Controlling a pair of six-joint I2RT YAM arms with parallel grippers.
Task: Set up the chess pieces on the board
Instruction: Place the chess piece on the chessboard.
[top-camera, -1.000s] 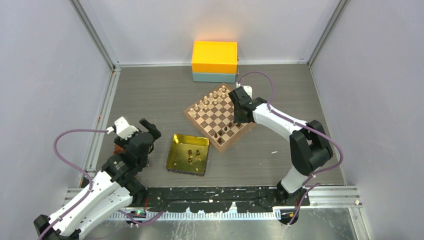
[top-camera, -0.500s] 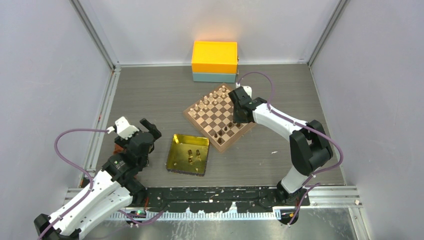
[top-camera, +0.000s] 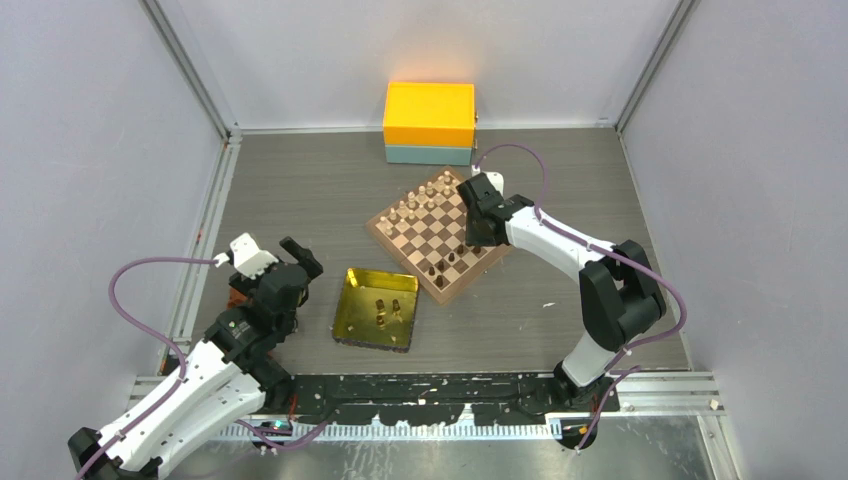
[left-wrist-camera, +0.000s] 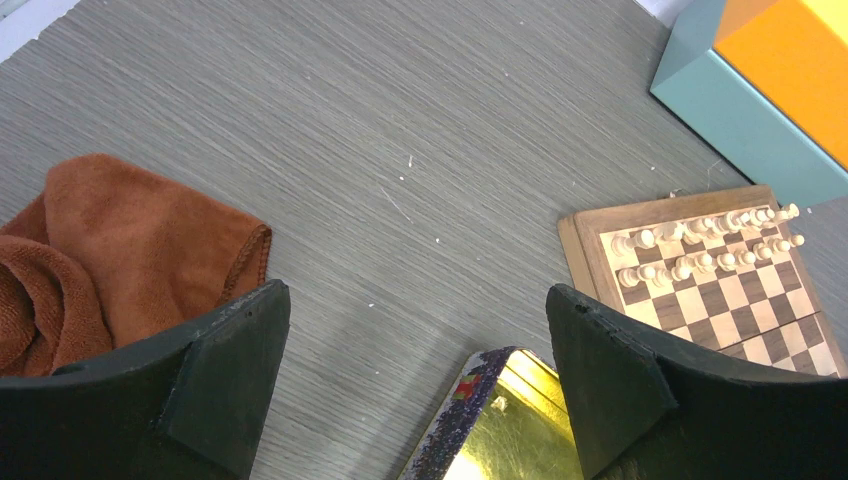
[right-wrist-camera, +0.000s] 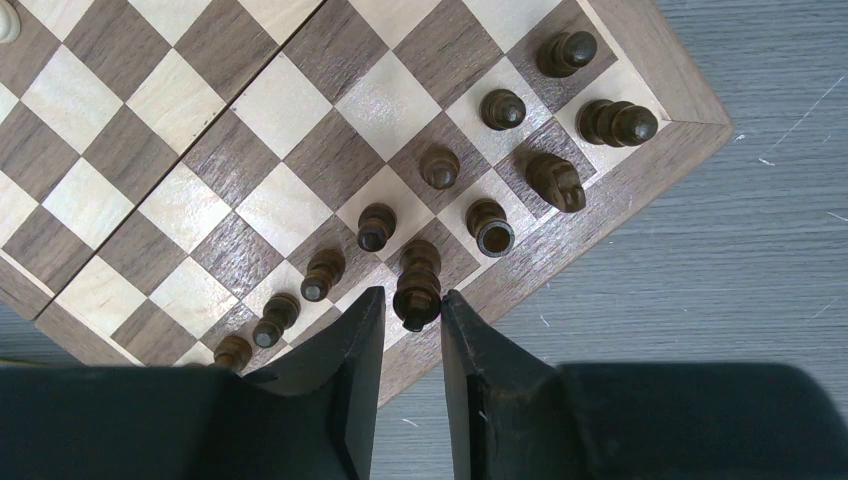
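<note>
The board (top-camera: 381, 232) lies tilted at the table's middle, also in the right wrist view (right-wrist-camera: 300, 130). Several dark-brown chess pieces (right-wrist-camera: 440, 168) stand in two rows along its near-right edge (top-camera: 450, 262). My right gripper (right-wrist-camera: 413, 305) hangs over that edge, open. A tall dark piece (right-wrist-camera: 417, 285) stands upright between its fingertips; the left finger is apart from it, the right finger is at its side. More dark pieces (top-camera: 383, 308) lie in the gold tray (top-camera: 350, 315). My left gripper (left-wrist-camera: 415, 293) is open wide and empty, left of the tray.
Pale beige chessmen (top-camera: 420, 200) line the board's far edge. An orange box on a teal base (top-camera: 429, 122) stands at the back. An orange cloth (left-wrist-camera: 110, 240) lies under the left gripper's left finger. The tray's corner (left-wrist-camera: 500, 420) shows between the left fingers.
The right gripper's jaws have spread apart around the tall dark piece, which stays standing on the board. Neither arm has visibly moved.
</note>
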